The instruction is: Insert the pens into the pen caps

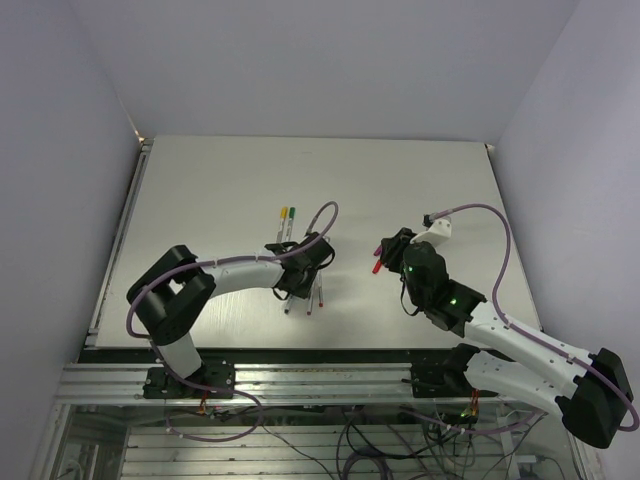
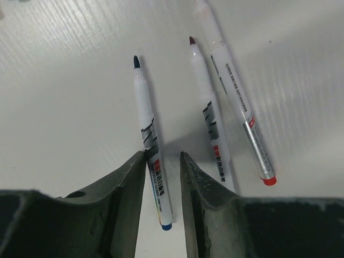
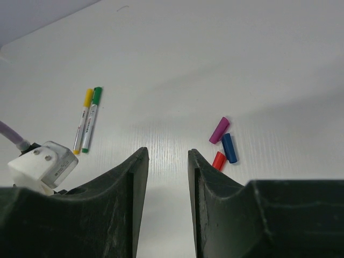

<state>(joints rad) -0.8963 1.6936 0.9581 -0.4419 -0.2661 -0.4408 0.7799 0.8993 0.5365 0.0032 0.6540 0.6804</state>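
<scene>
White desk (image 1: pixel 220 180) below, our spread left tool (image 2: pixel 163 156) straddles the blue-tipped pen (image 2: pixel 146 118) off-centre, so closing may roll it.

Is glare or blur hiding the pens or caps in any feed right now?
Left wrist: sharp, no glare, the blue pen casts a soft shadow. Right wrist: caps crisp, a broad grey shadow band crosses the table. Top external: even light, but pens tiny, partly under the left arm.
</scene>
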